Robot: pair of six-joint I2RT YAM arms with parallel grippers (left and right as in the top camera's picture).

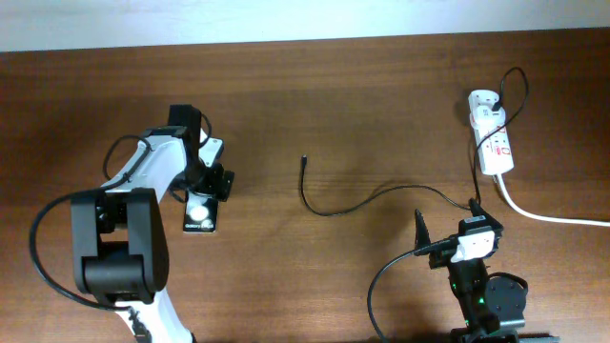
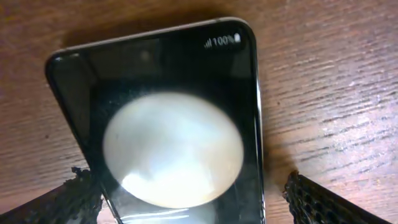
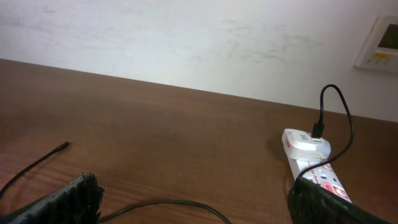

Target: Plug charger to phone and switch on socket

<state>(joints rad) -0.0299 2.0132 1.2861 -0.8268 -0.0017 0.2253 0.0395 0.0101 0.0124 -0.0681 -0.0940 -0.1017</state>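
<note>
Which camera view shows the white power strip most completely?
The overhead view: the whole socket is in sight. The right wrist view shows only its adapter end; a black finger covers the rest. The left wrist view shows none of it.

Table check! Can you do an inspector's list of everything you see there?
Surface: brown wooden table.
Job's things: phone lies flat, unplugged; charger tip loose mid-table; socket at the right, white adapter plugged in.
Clutter: nothing seen.
Grippers: left claw open, fingers either side of the phone; right claw open, holding nothing.
Cables: thin black charger curves across the middle; thick white cord runs off the right edge.
Surroundings: white wall, wall panel.
</note>
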